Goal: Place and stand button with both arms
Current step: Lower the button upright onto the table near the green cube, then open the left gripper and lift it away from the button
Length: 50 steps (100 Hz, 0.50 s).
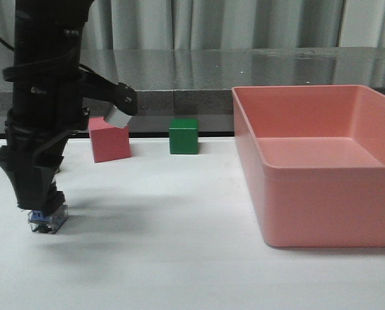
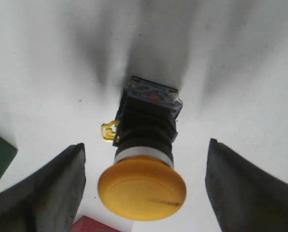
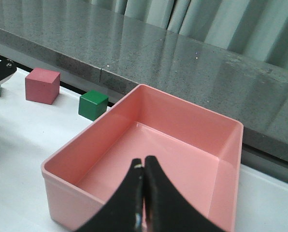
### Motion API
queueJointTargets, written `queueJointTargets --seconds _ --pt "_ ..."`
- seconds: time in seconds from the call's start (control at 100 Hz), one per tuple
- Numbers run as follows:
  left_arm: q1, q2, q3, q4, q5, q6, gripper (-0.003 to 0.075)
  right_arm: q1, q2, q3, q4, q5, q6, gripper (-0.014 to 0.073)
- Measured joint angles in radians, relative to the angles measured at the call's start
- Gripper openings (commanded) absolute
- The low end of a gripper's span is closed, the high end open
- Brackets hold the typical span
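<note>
The button (image 2: 141,186) stands on its blue and clear base block on the white table, yellow cap up towards the left wrist camera. My left gripper (image 2: 146,143) is open around it; both black fingers (image 2: 52,188) sit well clear of the cap with table showing in the gaps. In the front view only the base of the button (image 1: 48,219) shows under the left gripper (image 1: 41,200), which points straight down at the table's left. My right gripper (image 3: 144,166) is shut on nothing, held nearly level, pointing towards the pink bin. It is outside the front view.
A pink bin (image 1: 328,213) fills the right side. A pink cube (image 1: 108,140) and a green cube (image 1: 183,135) stand behind the button near the table's far edge. A grey counter and curtains lie beyond.
</note>
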Motion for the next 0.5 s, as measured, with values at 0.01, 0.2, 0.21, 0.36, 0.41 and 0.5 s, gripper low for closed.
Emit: queueJointTargets --seconds 0.01,0.2,0.21,0.36,0.41,0.5 --pt "0.0 0.0 0.0 0.0 0.0 0.0 0.0507 0.0 0.0 0.0 0.0 0.0 0.0 -0.0062" --pt "0.0 -0.012 0.0 -0.006 0.0 -0.002 0.0507 0.0 0.0 0.0 0.0 0.0 0.0 -0.0062" --pt "0.0 -0.013 0.0 -0.007 0.0 -0.002 0.0507 0.0 0.0 0.0 0.0 0.0 0.0 -0.0062" --pt "0.0 -0.076 0.0 -0.008 0.0 -0.02 0.0507 0.0 0.0 0.0 0.0 0.0 0.0 -0.0062" --pt "0.0 -0.106 0.0 -0.008 0.0 -0.022 0.0507 0.0 0.0 0.0 0.0 0.0 0.0 -0.0062" --pt "0.0 -0.153 0.0 -0.01 0.0 -0.022 0.0497 0.0 0.0 0.0 0.0 0.0 0.0 -0.0062"
